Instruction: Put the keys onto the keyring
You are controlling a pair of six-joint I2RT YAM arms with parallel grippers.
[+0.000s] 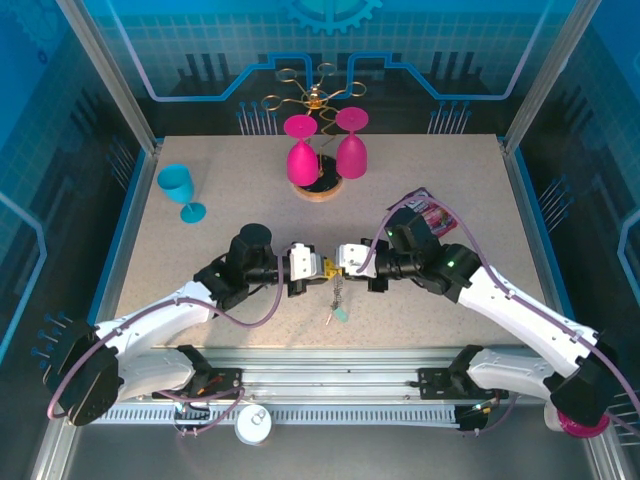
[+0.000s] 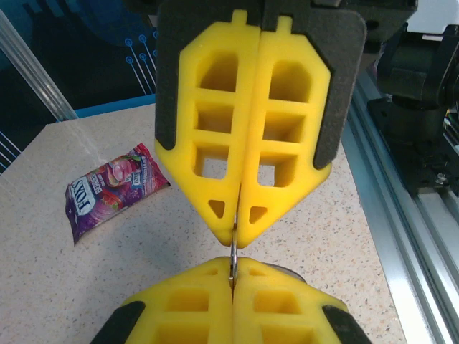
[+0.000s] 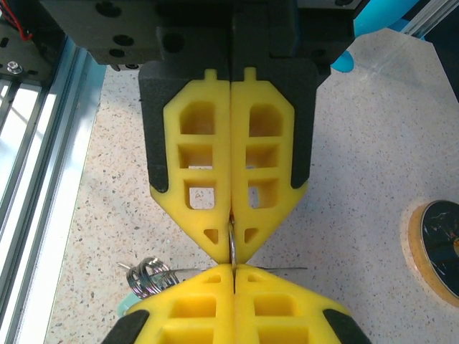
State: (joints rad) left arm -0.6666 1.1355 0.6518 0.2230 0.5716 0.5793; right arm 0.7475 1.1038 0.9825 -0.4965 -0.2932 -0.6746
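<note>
Here left tool [image 2: 235, 231], right tool [image 3: 232, 240] both clamp keyring [image 2: 234, 259]; table [image 1: 200, 250] edges far.

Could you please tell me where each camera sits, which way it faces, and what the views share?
Top external: above and behind the arms, looking down on the table; both arms show, left gripper meeting right gripper.
Left wrist: on the left arm, looking along its shut fingers toward the right gripper and purple snack packet.
Right wrist: on the right arm, looking along its shut fingers toward the left gripper.
Shared: both wrist views show the keyring pinched between grippers.
</note>
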